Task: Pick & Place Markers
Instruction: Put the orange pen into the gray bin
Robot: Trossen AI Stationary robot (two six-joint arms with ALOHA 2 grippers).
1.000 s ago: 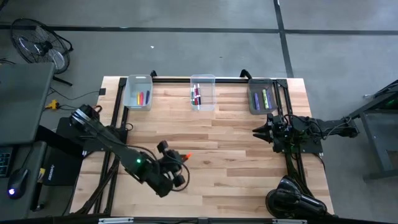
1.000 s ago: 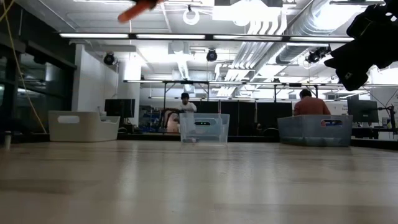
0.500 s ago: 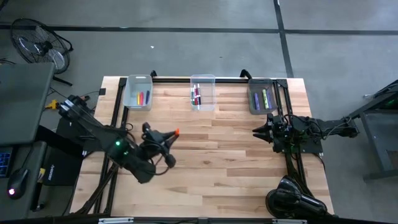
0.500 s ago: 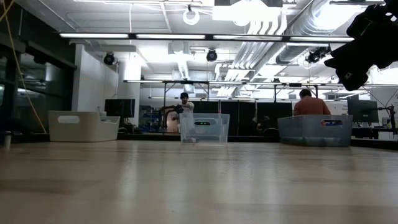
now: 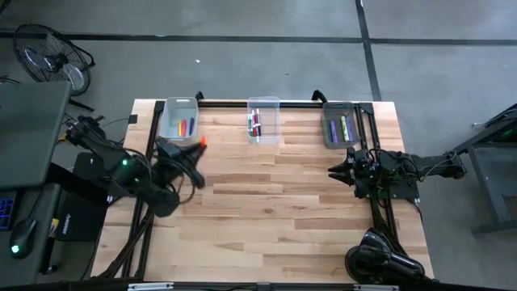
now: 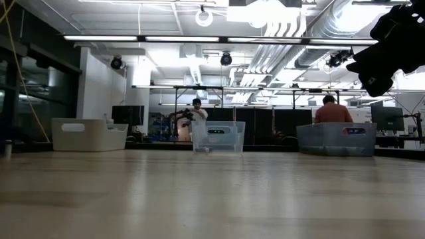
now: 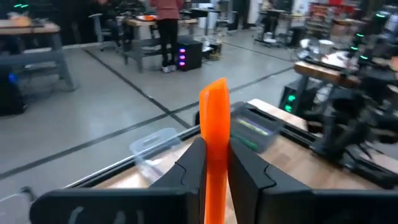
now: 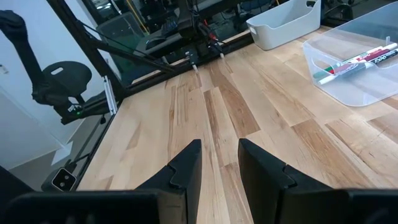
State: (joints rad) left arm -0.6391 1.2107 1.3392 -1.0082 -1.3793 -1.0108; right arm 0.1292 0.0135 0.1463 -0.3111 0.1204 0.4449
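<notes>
My left gripper (image 5: 192, 150) hovers over the table's far left part, just near the left bin (image 5: 179, 120), shut on an orange marker (image 5: 201, 143). In the left wrist view the marker (image 7: 215, 118) stands out past the gripper (image 7: 216, 158). Yellow and red markers (image 5: 185, 127) lie in the left bin, red and black ones (image 5: 256, 125) in the middle bin (image 5: 263, 121), purple and green ones (image 5: 343, 127) in the right bin (image 5: 342, 125). My right gripper (image 5: 333, 170) waits open above the table's right part, near the right bin; its own view shows the gripper (image 8: 219, 158) over bare wood. My left gripper pinches the orange marker between its two fingers (image 7: 194, 163). The marker lies along the fingers, and its free end (image 7: 214, 93) reaches well past their tips. It is lifted clear of the table. How far back it reaches between the fingers is hidden.
The three bins stand in a row along the far edge: the left bin (image 6: 88, 135), the middle bin (image 6: 218, 137) and the right bin (image 6: 339, 139). A wide stretch of bare wood (image 5: 275, 210) lies between the arms. People show in the room behind the table.
My left gripper has carried the orange marker from the table's near middle toward the far left, up to the left bin. It stayed shut on the marker, which left the top of the low view.
</notes>
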